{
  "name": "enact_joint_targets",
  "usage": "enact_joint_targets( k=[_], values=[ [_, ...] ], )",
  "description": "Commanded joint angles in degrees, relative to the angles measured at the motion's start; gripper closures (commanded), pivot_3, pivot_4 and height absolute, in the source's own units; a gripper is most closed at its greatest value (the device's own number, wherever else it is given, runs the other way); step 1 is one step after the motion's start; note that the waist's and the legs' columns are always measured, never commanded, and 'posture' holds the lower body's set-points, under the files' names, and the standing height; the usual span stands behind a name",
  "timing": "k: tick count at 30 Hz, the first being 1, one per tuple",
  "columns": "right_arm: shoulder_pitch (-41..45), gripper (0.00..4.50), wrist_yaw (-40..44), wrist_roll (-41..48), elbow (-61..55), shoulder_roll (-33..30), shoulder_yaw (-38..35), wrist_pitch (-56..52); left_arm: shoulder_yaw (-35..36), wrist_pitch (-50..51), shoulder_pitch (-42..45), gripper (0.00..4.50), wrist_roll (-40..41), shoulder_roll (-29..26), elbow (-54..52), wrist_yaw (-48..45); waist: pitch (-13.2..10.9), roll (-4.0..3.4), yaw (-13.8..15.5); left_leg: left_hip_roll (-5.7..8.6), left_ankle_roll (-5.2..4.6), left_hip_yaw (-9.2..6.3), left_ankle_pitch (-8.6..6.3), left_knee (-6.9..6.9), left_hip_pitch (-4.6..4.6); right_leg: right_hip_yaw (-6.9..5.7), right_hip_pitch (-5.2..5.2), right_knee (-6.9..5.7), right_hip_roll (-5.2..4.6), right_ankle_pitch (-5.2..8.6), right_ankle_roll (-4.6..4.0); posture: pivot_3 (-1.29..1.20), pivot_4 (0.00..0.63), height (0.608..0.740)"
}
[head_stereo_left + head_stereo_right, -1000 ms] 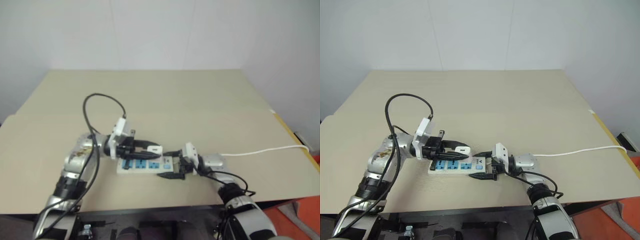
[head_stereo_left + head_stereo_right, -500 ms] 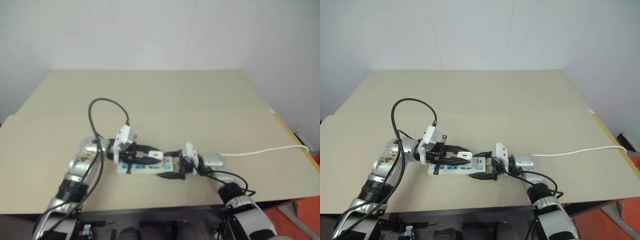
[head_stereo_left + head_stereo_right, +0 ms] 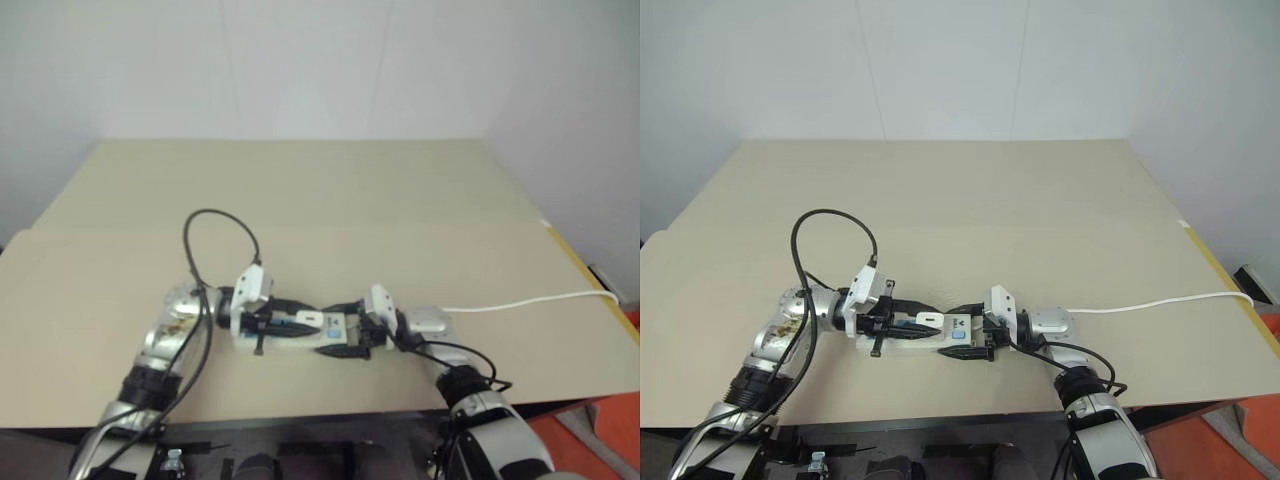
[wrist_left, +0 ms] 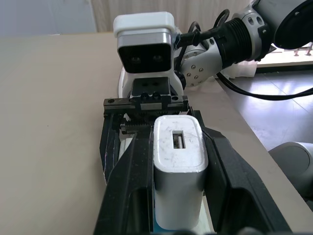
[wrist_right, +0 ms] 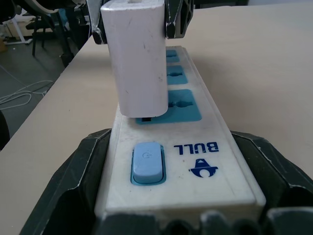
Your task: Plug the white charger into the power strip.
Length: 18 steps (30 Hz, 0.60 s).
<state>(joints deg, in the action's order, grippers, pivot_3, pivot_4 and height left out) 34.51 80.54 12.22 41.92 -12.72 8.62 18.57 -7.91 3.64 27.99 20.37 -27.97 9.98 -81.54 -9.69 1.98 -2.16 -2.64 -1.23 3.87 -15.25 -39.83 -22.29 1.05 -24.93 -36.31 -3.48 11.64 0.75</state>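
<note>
The white charger (image 4: pixel 178 171) sits clamped between the two black fingers (image 4: pixel 131 181) of the left gripper (image 3: pixel 912 322), which reaches in from the robot's left and lies low over the power strip (image 5: pixel 171 147). In the right wrist view the charger stands upright directly above the outlet nearest the switch, its base almost touching the blue face; a thin dark gap with what looks like a prong shows beneath it, so it appears only partly seated, though the angle makes that hard to judge. The right gripper (image 3: pixel 352 336) comes from the opposite side and grips the switch end of the strip, its black fingers (image 5: pixel 83 176) pressed against both long sides of the white body with the jaws spread to the strip's width. The strip lies flat on the beige table (image 3: pixel 400 200) near the front edge, between the two grippers, and its thin white cord (image 3: pixel 530 300) trails off toward the table's right edge. On the strip's top face, next to a pale blue switch (image 5: pixel 146 161), the blue letters "BULL" can be read with a small blue logo beside them. A slot opening shows on the charger's end face in the left wrist view.
</note>
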Motion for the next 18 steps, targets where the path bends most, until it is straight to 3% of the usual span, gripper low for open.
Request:
enact_joint_targets(
  k=[1,10,18],
  values=[
    [-0.8,1.08,0.5,-0.4,0.1,0.0,0.7,-1.0,0.0,-1.3,-0.5,3.48,0.3,0.2,-0.4,0.1,0.0,0.0,0.0,0.0,0.0,0.0,0.0,0.0,0.0,0.0,0.0,0.0,0.0,0.0,0.0,0.0,0.15,0.74],
    [-0.6,1.08,0.5,-0.5,0.3,0.0,0.6,-1.0,-1.1,-2.5,-2.2,3.48,-1.2,0.4,1.8,0.6,0.0,-0.01,0.0,-0.01,0.0,-0.01,0.0,0.01,0.04,-0.01,0.05,0.02,0.0,0.0,0.0,0.0,0.15,0.74],
    [-0.8,1.08,0.4,-0.4,-0.2,-0.1,0.5,-1.2,-2.9,-6.0,-2.4,3.48,-4.2,-0.3,6.5,1.1,0.0,-0.03,0.0,-0.03,-0.03,-0.01,-0.07,0.1,0.62,-0.06,0.65,0.18,0.0,0.01,0.0,0.0,0.15,0.74]
  ],
)
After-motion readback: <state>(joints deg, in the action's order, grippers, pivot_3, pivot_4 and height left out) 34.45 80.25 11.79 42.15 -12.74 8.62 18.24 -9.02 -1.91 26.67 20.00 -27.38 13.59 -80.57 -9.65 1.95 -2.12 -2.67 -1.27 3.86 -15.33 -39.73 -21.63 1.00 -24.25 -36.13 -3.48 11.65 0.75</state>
